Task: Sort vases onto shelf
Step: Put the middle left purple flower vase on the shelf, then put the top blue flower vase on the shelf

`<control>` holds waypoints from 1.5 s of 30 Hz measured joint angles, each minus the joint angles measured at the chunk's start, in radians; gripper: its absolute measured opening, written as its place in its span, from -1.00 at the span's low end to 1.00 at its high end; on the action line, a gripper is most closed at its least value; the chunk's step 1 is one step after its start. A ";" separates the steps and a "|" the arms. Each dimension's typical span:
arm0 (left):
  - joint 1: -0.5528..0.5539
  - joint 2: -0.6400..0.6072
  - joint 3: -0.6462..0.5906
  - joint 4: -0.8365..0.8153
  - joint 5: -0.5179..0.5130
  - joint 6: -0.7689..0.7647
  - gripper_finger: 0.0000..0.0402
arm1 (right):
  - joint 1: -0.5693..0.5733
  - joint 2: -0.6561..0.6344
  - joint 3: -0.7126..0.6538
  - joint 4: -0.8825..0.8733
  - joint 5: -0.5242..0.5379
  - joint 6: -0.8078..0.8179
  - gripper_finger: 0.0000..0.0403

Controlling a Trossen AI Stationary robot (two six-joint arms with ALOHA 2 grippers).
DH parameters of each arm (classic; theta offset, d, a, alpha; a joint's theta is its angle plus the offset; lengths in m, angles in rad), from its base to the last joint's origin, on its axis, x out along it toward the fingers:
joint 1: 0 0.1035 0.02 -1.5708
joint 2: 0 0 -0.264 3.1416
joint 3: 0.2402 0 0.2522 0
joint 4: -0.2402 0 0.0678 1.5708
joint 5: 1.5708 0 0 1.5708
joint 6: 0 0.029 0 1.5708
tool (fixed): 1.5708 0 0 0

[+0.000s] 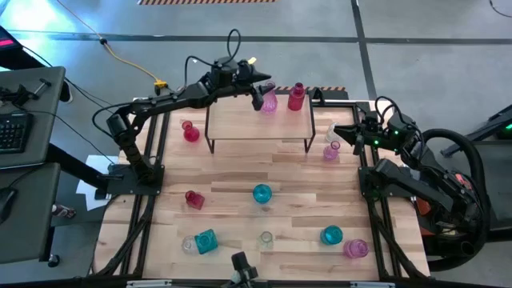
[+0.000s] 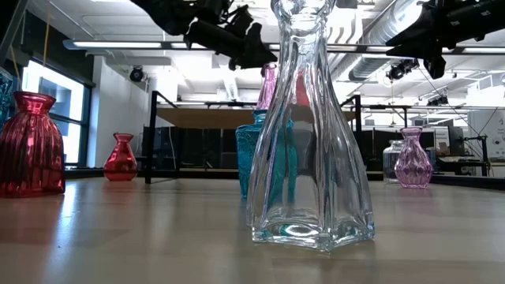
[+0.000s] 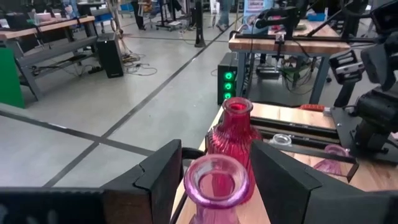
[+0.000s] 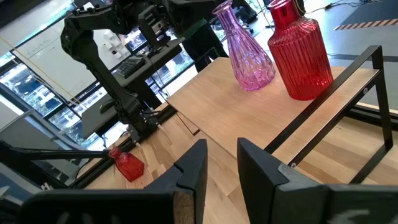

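The shelf stands at the table's far middle. A pink vase and a red vase stand upright side by side on the shelf's far right part. My left gripper is open at the pink vase's mouth, one finger on either side of the rim with a thin gap to each. The red vase stands just to the right of the pink one. My right gripper waits at the table's right edge, its fingers a little apart with nothing between them. The pink vase and the red vase both show in its wrist view.
Several vases stand on the tabletop: red ones on the left, pink and clear right of the shelf, teal in the middle, and teal, clear and pink ones along the near edge.
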 joint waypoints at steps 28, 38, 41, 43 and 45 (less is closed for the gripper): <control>-0.364 -0.312 0.138 -0.832 -0.075 -0.001 -0.08 | 0.000 0.000 0.000 0.000 0.000 0.000 -0.66; -0.537 -0.193 0.094 -0.832 -0.325 -0.145 -0.08 | 0.000 0.000 0.000 0.000 0.000 0.000 -0.66; -0.563 -0.142 0.093 -0.837 -0.295 -0.159 -0.08 | 0.000 0.000 0.000 0.000 0.000 0.000 -0.66; -0.584 -0.113 0.093 -0.839 -0.277 -0.159 -0.08 | 0.000 0.000 0.000 0.000 0.000 0.000 -0.66; -0.609 -0.083 0.093 -0.842 -0.275 -0.158 -0.08 | 0.000 0.000 0.000 0.000 0.000 0.000 -0.66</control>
